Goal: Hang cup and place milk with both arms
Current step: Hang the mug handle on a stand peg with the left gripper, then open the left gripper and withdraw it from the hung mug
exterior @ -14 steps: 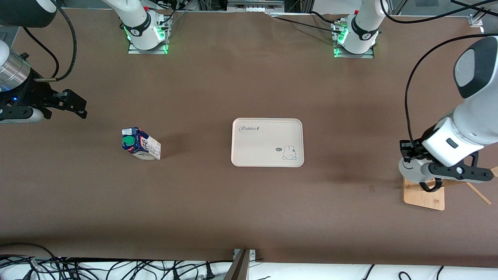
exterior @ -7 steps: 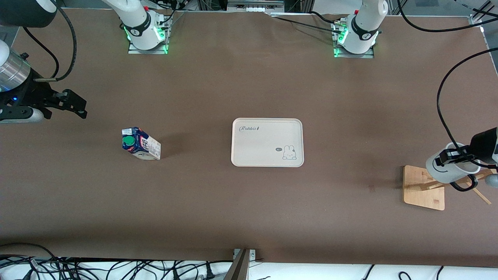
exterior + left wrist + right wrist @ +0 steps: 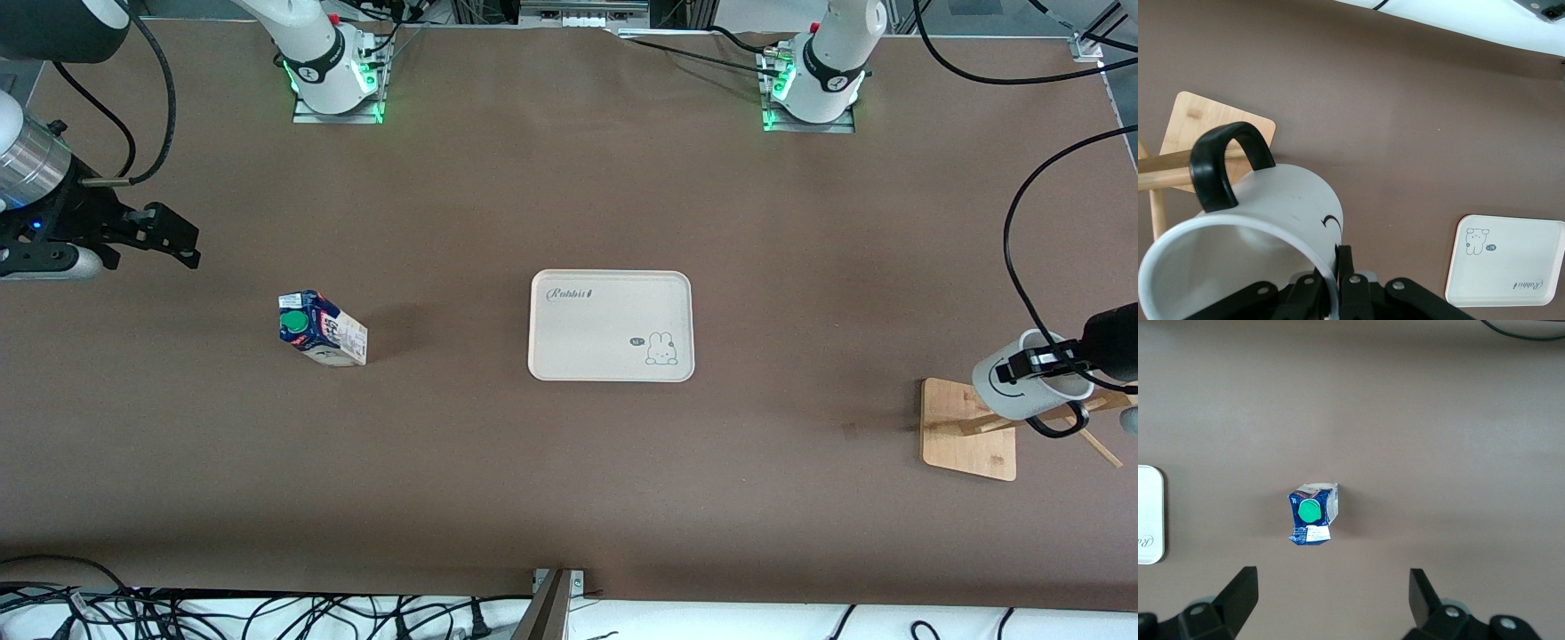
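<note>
Cup (image 3: 1022, 391) hangs in the air over the wooden rack (image 3: 967, 430), which stands at the left arm's end of the worktop (image 3: 569, 480), close to the edge. The left hand (image 3: 1045, 360) pinches the cup's rim, one finger inside and one outside, and holds the cup tilted. In the left wrist view the cup (image 3: 1258, 227) shows its open mouth and its black loop handle, which sits over a wooden peg of the rack (image 3: 1185, 167); whether handle and peg touch cannot be told.

The milk (image 3: 322, 329) stands upright on the worktop toward the right arm's end, well apart from the white tray (image 3: 611, 325) that lies in the middle. The tray bears a small rabbit drawing.

The right hand (image 3: 182, 240) waits in the air with its fingers spread wide, holding nothing, near the worktop's edge at the right arm's end. In the right wrist view the milk (image 3: 1313, 513) shows with its green cap facing up.
</note>
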Tool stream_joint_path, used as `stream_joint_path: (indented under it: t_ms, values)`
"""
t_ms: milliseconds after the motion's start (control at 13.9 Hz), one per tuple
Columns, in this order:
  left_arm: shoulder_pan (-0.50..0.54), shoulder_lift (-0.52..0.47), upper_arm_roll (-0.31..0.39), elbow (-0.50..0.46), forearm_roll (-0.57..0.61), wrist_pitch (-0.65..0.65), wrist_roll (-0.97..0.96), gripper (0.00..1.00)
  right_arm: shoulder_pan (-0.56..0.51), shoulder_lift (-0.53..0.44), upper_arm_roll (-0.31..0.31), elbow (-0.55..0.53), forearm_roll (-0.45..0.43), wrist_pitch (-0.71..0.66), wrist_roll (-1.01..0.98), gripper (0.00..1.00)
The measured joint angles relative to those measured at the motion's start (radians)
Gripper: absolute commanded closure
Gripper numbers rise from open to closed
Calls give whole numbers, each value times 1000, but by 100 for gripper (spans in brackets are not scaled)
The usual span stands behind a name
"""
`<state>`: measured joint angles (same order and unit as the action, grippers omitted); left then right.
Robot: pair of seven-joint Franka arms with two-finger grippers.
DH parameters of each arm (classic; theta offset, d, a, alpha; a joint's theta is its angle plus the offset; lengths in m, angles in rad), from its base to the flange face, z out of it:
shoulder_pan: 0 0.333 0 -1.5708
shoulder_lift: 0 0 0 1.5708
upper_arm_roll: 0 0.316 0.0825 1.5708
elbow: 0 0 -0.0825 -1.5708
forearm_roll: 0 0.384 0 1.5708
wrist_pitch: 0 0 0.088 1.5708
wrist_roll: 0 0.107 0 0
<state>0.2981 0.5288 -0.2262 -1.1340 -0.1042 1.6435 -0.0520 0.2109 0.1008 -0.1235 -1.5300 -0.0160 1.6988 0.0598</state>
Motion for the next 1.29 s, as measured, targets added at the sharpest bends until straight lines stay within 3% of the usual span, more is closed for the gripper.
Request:
stream_joint_path:
  t_ms: [359, 503, 574, 933, 1292]
  values:
    - [60, 1, 0, 0, -16, -3, 72, 100, 0, 0, 0, 0, 0, -2, 0, 0]
    - [84, 3, -1, 0, -33, -10, 125, 48, 0, 0, 0, 0, 0, -3, 0, 0]
    - [92, 4, -1, 0, -35, -13, 163, 0, 0, 0, 0, 0, 0, -3, 0, 0]
    - [97, 7, -5, -5, -35, -16, 235, 0, 0, 0, 0, 0, 0, -9, 0, 0]
    - [93, -85, -21, 6, -35, -170, 229, 0, 0, 0, 0, 0, 0, -10, 0, 0]
